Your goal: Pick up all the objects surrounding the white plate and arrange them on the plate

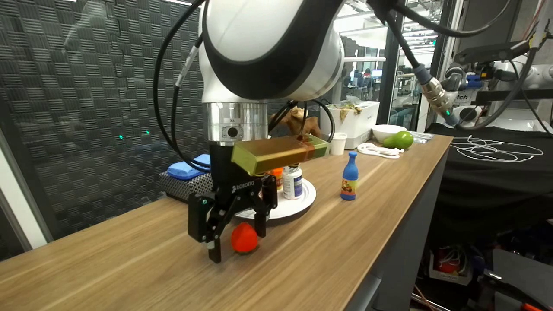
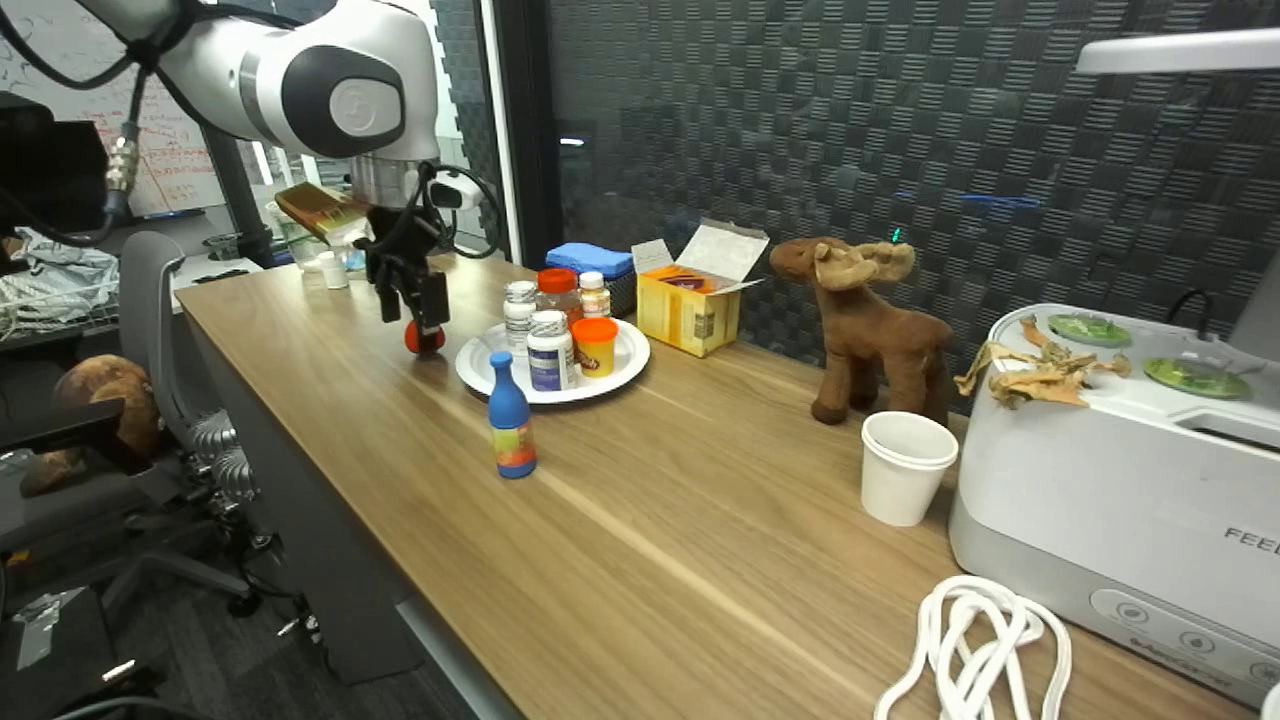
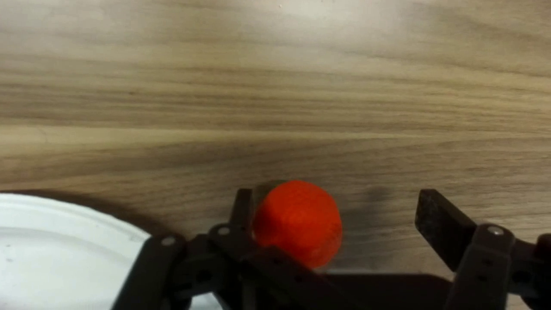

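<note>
White plate bears pill bottles, a red-lidded jar and a Play-Doh tub. Your gripper straddles the red ball on the counter, jaws spread wide, no grip taken. That and the blue bottle standing off the plate appear outstanding.

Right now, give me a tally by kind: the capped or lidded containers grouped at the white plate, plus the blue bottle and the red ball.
White-capped bottles: 3
Red-lidded jar: 1
Orange-lidded tub: 1
Blue bottle: 1
Red ball: 1
Total: 7
</note>
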`<state>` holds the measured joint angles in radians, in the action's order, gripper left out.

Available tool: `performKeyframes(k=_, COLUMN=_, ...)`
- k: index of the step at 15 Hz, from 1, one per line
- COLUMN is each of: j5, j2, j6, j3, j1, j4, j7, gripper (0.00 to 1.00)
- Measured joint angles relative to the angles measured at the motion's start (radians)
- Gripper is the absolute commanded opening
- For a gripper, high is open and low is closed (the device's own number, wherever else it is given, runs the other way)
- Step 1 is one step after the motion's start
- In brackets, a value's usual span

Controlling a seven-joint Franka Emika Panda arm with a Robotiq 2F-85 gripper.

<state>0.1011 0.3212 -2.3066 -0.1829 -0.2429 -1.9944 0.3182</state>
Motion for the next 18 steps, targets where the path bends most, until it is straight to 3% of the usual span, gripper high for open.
performKeyframes(k=4, j5=-0.011, j2=0.003, j6=0.006, j3=0.000, j1=-0.001, j4=-0.003, j7=-0.022, gripper=0.33)
performKeyframes(k=6, j5=-0.031, j2=0.003, j6=0.006, j3=0.000, j1=-0.003, j4=-0.004, j7=-0.023, gripper=0.23)
performKeyframes(k=14, j5=-0.058, j2=-0.008, j6=0.006, j3=0.001, j1=-0.009, j4=-0.004, j7=-0.035, gripper=0.23)
performKeyframes(k=18, j5=-0.088, j2=-0.074, j6=0.053, j3=0.006, j1=-0.006, j4=-0.008, j7=-0.059, gripper=0.23)
